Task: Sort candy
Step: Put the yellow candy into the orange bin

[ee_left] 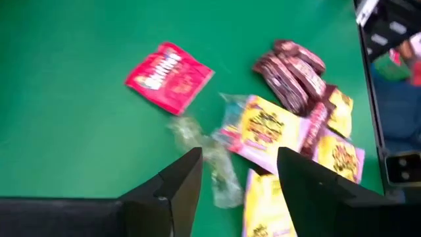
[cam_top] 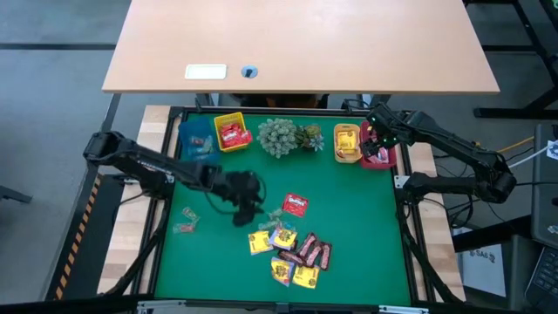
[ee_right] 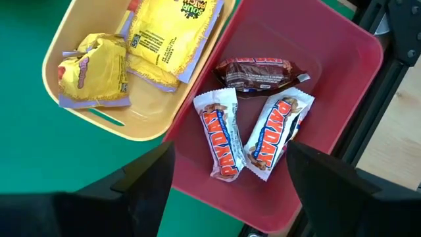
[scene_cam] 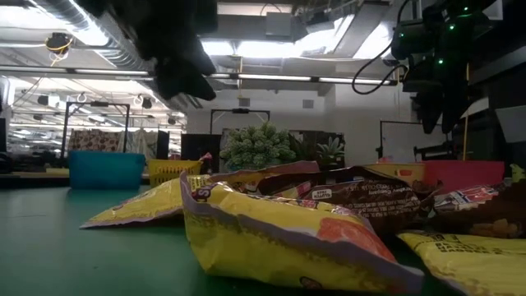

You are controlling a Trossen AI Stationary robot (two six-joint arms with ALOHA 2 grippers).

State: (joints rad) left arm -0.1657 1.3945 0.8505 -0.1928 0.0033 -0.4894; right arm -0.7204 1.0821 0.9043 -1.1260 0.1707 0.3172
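The candy lies in a pile (cam_top: pixel 292 253) on the green mat: yellow square packets (ee_left: pixel 263 125), dark brown-red bars (ee_left: pixel 293 72), a clear wrapper (ee_left: pixel 210 158) and a red packet (ee_left: pixel 169 76) lying apart. My left gripper (ee_left: pixel 237 184) hovers open above the clear wrapper at the pile's left edge (cam_top: pixel 248 209), holding nothing. My right gripper (ee_right: pixel 230 191) stands open above the red bin (ee_right: pixel 342 79) at the far right (cam_top: pixel 377 148), also holding nothing. Two white-wrapped bars (ee_right: pixel 250 135) and a dark bar (ee_right: pixel 260 72) lie in that bin.
Along the far edge stand a blue bin (cam_top: pixel 197 139), a yellow bin (cam_top: pixel 231 131) with red packets, a grey-green plant cluster (cam_top: pixel 283 137) and a pale orange bin (ee_right: pixel 66 39) holding yellow packets. Two clear wrappers (cam_top: pixel 186 220) lie at the mat's left. A wooden table (cam_top: pixel 301 44) stands beyond.
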